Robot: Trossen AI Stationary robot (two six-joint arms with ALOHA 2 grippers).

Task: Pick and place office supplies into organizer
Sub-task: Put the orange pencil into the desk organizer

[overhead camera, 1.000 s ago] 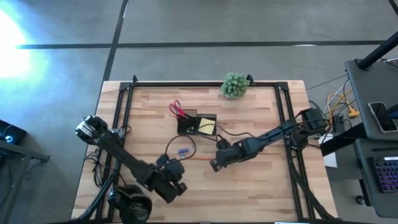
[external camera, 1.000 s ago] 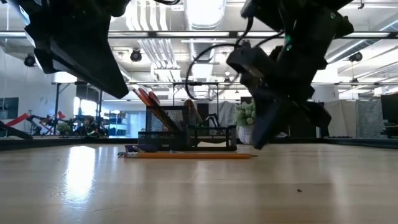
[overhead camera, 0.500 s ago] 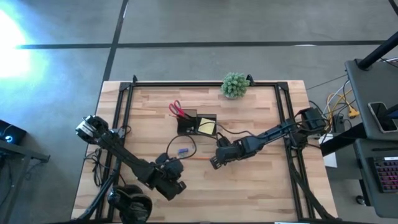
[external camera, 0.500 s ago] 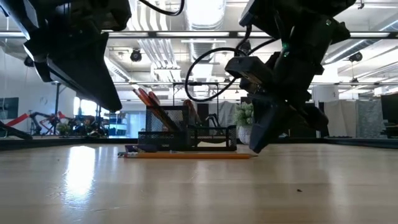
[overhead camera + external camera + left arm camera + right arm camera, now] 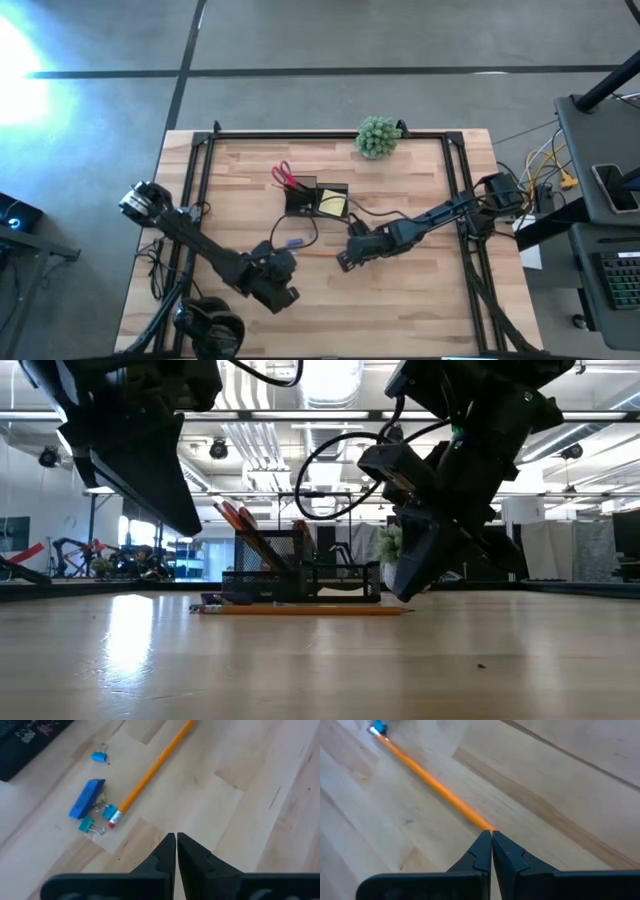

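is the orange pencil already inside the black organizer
No, the orange pencil lies flat on the wooden table beside small blue clips, with the organizer standing apart from it in the high view.

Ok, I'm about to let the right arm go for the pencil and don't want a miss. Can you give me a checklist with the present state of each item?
1. Right gripper lined up with the orange pencil: ok, its tips sit at the pencil's pointed end.
2. Right gripper open for a grasp: not ok, fingers are shut.
3. Pencil lying flat on the table: ok.
4. Left gripper out of the way: ok, shut, short of the eraser end.
5. Clutter near the pencil: not ok, blue binder clips touch the eraser end.
6. Organizer has room: cannot tell.
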